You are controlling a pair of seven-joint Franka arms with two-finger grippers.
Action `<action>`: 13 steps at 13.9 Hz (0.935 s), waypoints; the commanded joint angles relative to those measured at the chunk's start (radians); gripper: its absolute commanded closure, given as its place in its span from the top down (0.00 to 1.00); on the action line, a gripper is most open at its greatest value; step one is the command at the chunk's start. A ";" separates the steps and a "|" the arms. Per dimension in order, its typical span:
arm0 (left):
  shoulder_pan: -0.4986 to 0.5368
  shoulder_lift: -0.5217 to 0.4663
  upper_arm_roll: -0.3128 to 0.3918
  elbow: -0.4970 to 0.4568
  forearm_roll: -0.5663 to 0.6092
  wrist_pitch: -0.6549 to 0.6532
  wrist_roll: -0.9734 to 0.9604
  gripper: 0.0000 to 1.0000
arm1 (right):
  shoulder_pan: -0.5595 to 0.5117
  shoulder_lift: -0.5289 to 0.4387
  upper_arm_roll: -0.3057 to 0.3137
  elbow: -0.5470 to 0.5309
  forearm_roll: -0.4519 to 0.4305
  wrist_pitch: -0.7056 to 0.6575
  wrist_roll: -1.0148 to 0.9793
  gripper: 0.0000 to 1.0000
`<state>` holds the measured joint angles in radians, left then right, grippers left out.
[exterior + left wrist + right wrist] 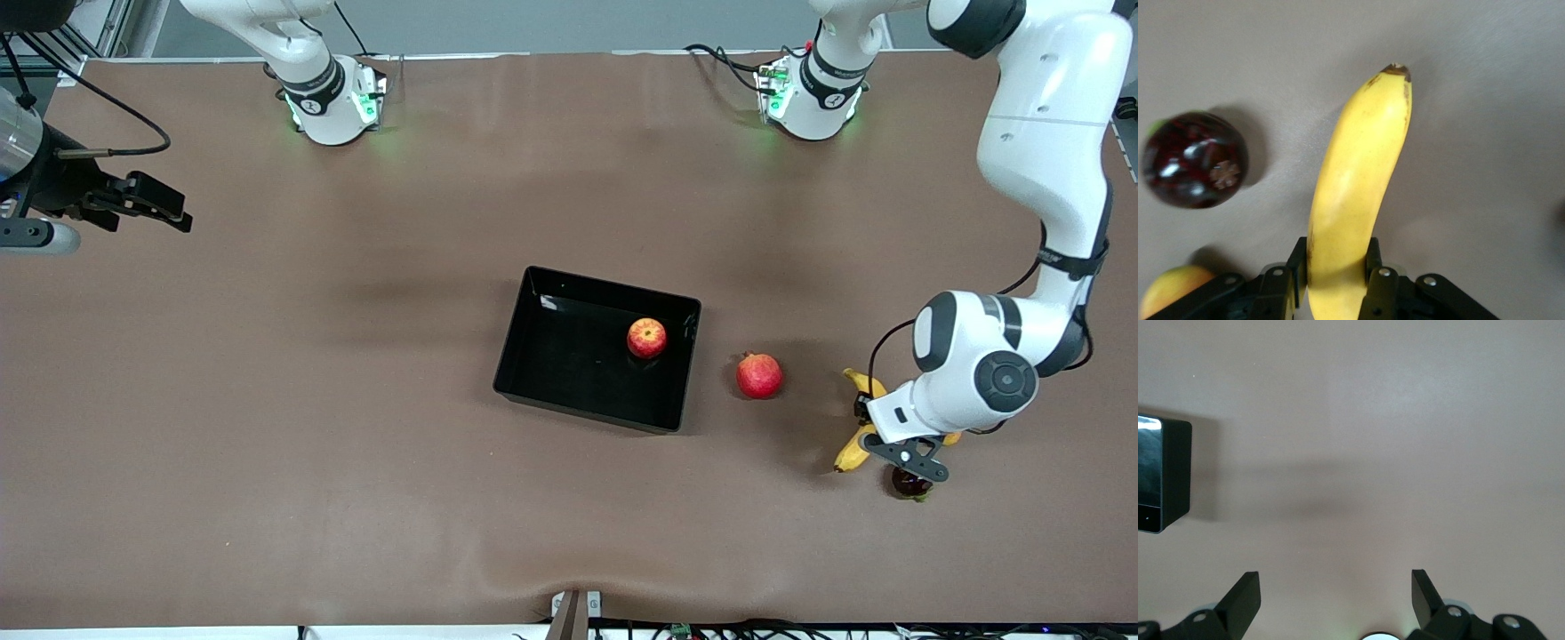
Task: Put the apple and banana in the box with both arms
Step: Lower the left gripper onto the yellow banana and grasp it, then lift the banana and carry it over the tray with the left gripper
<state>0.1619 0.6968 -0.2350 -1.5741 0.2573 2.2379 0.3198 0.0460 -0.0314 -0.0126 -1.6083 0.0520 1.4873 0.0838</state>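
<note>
1. Left claw (1336,283) grips the banana (1355,180) just above the bench (267,427), near the left arm's end.
2. Apple (646,338) sits in the box (533,351).
3. Right claw (1335,597) waits, released, over bare bench.

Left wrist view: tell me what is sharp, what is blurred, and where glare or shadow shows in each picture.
Left wrist view: the banana is fairly sharp, the dark round fruit is smeared with white glints and casts a soft shadow. Front view: the box floor reflects light near one corner. Right wrist view: a broad faint shadow crosses the table.
</note>
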 commanded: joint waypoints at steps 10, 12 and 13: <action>-0.024 -0.191 -0.315 0.025 -0.133 -0.207 -0.568 0.00 | 0.000 -0.019 -0.009 -0.016 0.011 -0.005 0.002 1.00; -0.089 -0.165 -0.328 0.045 -0.132 -0.207 -0.704 0.00 | 0.000 -0.018 -0.010 -0.016 0.011 -0.004 0.002 1.00; -0.131 -0.146 -0.326 0.064 -0.132 -0.207 -0.767 0.00 | 0.000 -0.018 -0.010 -0.016 0.011 -0.002 0.002 1.00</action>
<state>0.0873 0.5099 -0.5600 -1.5649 0.1385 2.0389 -0.3478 0.0466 -0.0314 -0.0195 -1.6096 0.0521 1.4853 0.0840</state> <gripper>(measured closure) 0.634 0.000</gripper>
